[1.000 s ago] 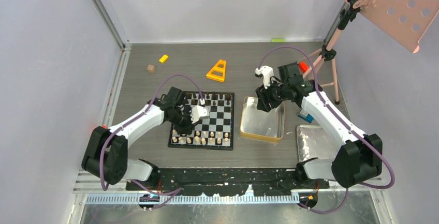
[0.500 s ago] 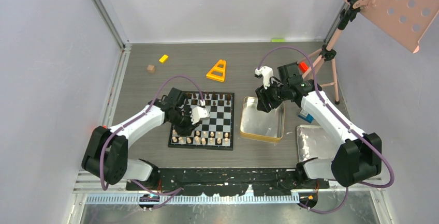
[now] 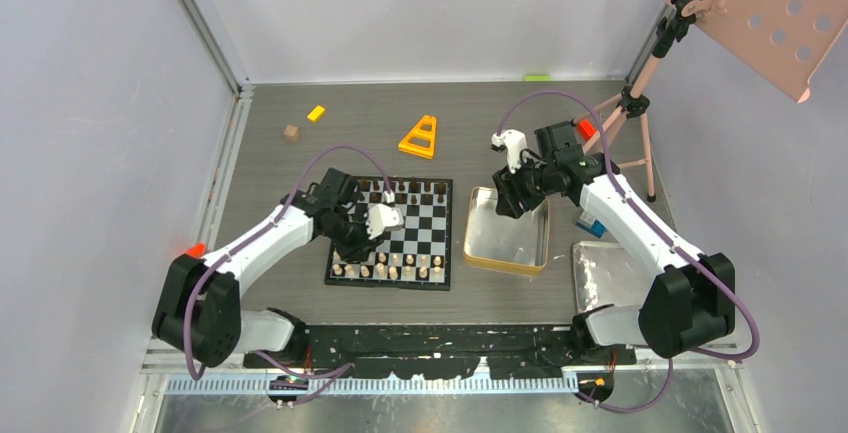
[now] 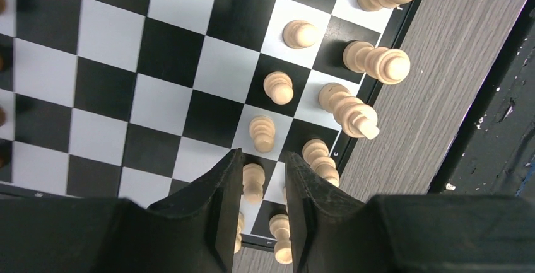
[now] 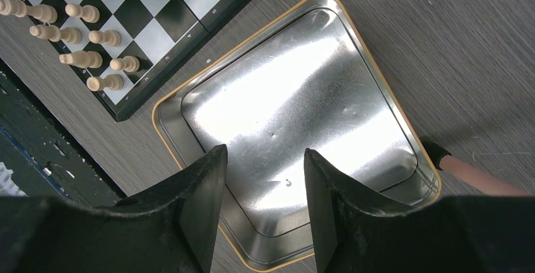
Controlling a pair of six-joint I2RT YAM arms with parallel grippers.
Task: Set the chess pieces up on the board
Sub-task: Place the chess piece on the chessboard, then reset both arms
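Note:
The board [image 3: 405,233] lies mid-table. Dark pieces [image 3: 405,191] line its far edge and pale pieces [image 3: 390,271] its near two rows. My left gripper [image 3: 352,246] hangs low over the board's near left corner. In the left wrist view the left gripper [image 4: 264,155] is narrowly open around a standing pale pawn [image 4: 253,181], which sits close to the left finger [image 4: 221,191] on the board [image 4: 107,90]. My right gripper [image 3: 508,203] is open and empty above the gold tin [image 3: 505,238]. The right wrist view shows the gripper [image 5: 265,152] over the empty tin [image 5: 296,84].
An orange triangle [image 3: 418,138], a yellow block [image 3: 316,113] and a small brown cube [image 3: 291,133] lie behind the board. A silver tray [image 3: 610,271] sits at the near right. A pink tripod [image 3: 640,113] stands at the back right.
The left arm has shifted slightly, with its gripper staying over the board's near left corner. The right arm has barely moved.

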